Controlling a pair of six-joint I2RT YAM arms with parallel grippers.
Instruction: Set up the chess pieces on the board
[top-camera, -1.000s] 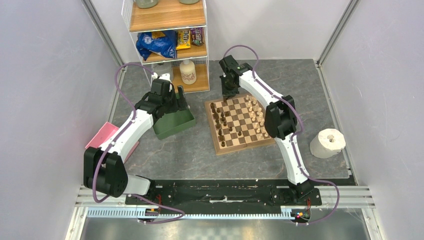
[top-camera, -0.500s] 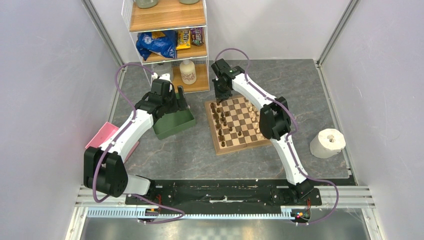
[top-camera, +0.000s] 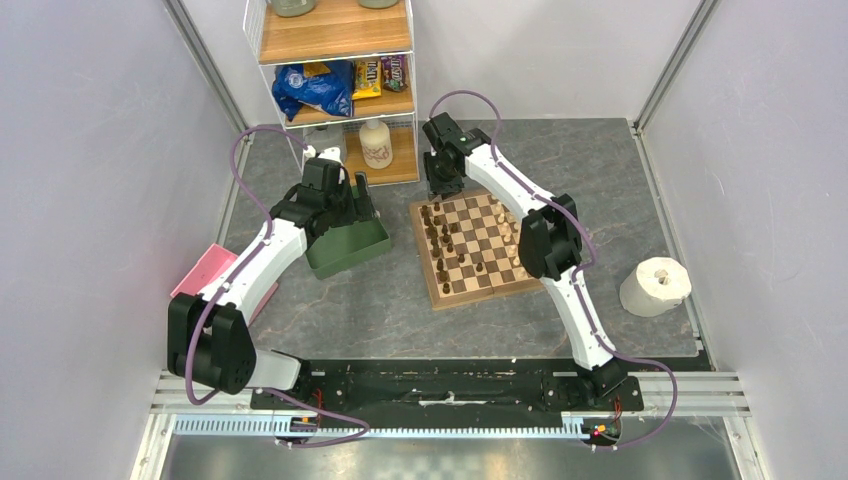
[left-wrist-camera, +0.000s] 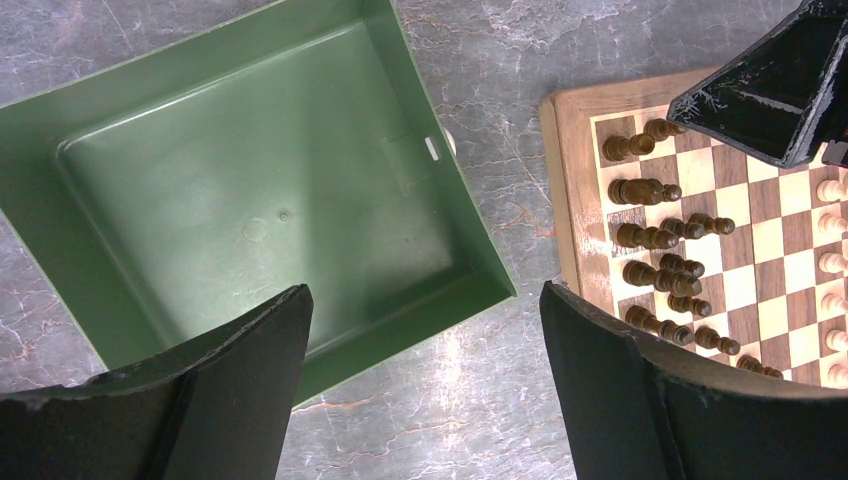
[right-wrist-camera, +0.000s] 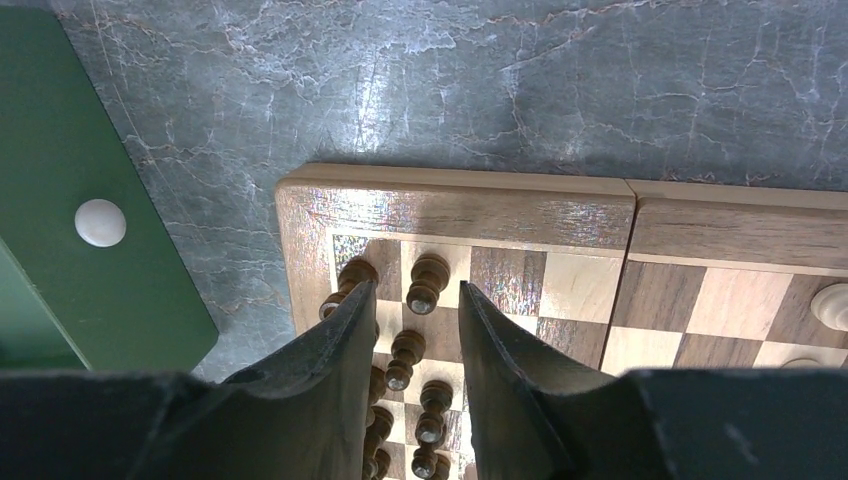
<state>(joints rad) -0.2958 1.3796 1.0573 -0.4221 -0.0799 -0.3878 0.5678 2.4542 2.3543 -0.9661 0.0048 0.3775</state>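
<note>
The board (top-camera: 490, 292) lies mid-table with dark chess pieces (top-camera: 440, 240) along its left side and cream ones (top-camera: 515, 235) on its right. My right gripper (top-camera: 440, 190) hangs over the board's far-left corner. In the right wrist view its jaws (right-wrist-camera: 415, 290) stand a little apart around a dark pawn (right-wrist-camera: 428, 283). The pawn stands on its square with a gap on each side. More dark pieces (right-wrist-camera: 405, 360) line up below it. My left gripper (left-wrist-camera: 425, 300) is wide open and holds nothing, above the far edge of the green tray (left-wrist-camera: 250, 190).
The green tray (top-camera: 345, 250) is left of the board. A shelf (top-camera: 340, 85) with snack bags and a white bottle (top-camera: 376, 143) stands at the back. A paper roll (top-camera: 655, 287) sits at right, a pink item (top-camera: 205, 272) at left.
My right arm moved slightly left near the board's far-left corner, and its jaws went from shut to apart, leaving a dark pawn standing. The left arm has not moved.
</note>
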